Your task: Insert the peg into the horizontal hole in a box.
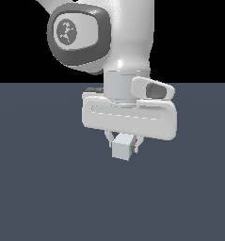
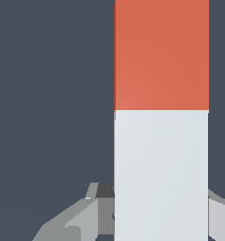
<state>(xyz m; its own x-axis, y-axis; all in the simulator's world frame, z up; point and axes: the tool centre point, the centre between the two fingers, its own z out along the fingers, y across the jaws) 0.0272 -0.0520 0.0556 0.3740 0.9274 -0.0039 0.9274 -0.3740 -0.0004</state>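
Observation:
My gripper (image 1: pixel 123 147) hangs above the dark floor and is shut on the peg (image 1: pixel 122 148). In the exterior view I see the peg end-on: its white square end faces the camera, with only a sliver of red behind a finger. In the wrist view the peg (image 2: pixel 161 117) fills the middle as a long bar, white half near the fingers (image 2: pixel 81 219), red-orange half beyond. The fingers clamp the white half. The tan box and its hole are out of view in both frames.
The dark grey-blue floor (image 1: pixel 38 197) spreads all around under the gripper. The arm's white links and wrist (image 1: pixel 109 42) fill the upper middle of the exterior view. Black background lies beyond the floor's far edge.

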